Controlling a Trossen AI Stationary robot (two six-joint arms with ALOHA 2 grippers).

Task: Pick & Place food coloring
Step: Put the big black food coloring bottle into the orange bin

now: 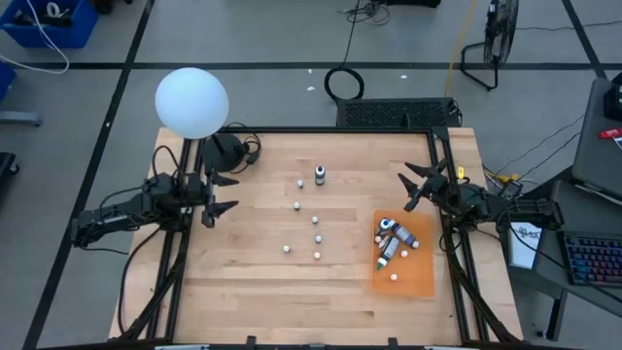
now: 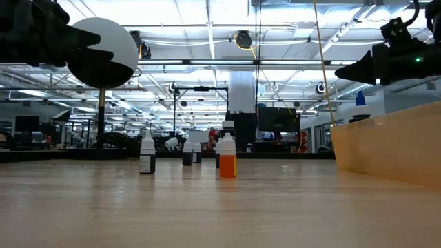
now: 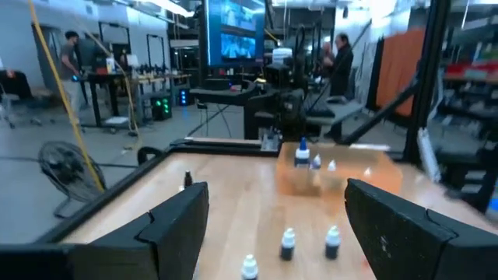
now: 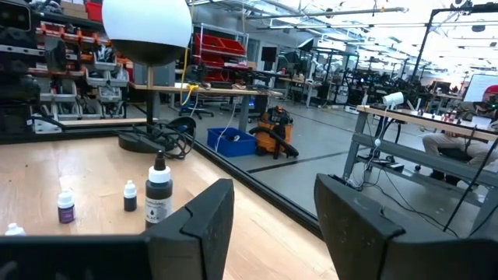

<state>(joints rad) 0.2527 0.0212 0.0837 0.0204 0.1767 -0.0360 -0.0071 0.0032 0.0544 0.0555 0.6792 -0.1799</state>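
Observation:
Several small food coloring bottles (image 1: 316, 220) stand upright on their bases in the middle of the wooden table. The tallest, a dark one (image 1: 320, 176), also shows in the right wrist view (image 4: 158, 198). More bottles (image 1: 391, 236) lie on their sides on an orange sheet (image 1: 420, 277) at the right. My left gripper (image 1: 233, 192) hangs open at the table's left edge, its fingers level and pointing at the bottles (image 3: 288, 243). My right gripper (image 1: 406, 192) hangs open near the far right, above the sheet's far end. Neither has anything between its fingers.
A white globe lamp (image 1: 191, 101) stands on a dark base (image 1: 224, 151) at the far left corner, with a cable beside it. The orange sheet shows as a raised wall in the low view (image 2: 393, 148). Bare wood lies along the near edge (image 1: 292, 301). People (image 3: 338, 58) stand beyond the table.

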